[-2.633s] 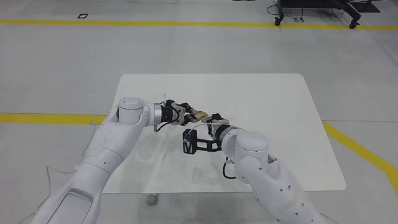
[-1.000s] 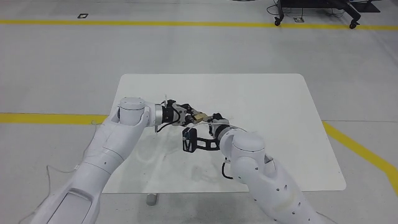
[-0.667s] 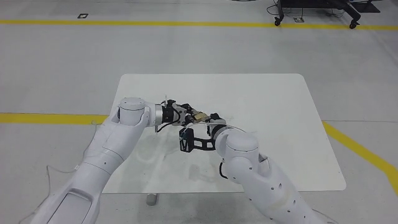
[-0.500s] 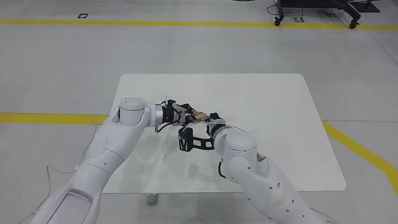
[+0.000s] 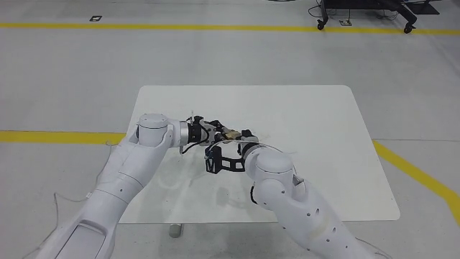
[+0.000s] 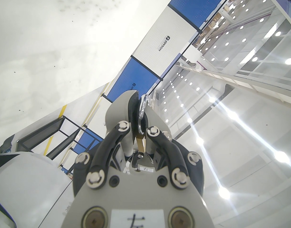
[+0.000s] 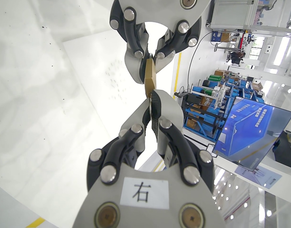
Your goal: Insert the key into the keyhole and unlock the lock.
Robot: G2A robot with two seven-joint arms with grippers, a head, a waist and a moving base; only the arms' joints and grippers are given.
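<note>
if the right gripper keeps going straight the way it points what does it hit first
The brass lock, clamped in the left gripper directly ahead. The key in the right gripper looks to touch the lock's end face; how deep it sits is unclear.

You get bright, even light from overhead on the table (image 5: pixel 316 115) and the floor (image 5: pixel 215 57), with soft, faint shadows. In the left wrist view the ceiling lamps (image 6: pixel 231 115) flare into long streaks of glare. Both wrist views bend straight lines near their edges. The lock (image 7: pixel 150 77) is evenly lit, and the screen (image 7: pixel 250 131) glows blue.
</note>
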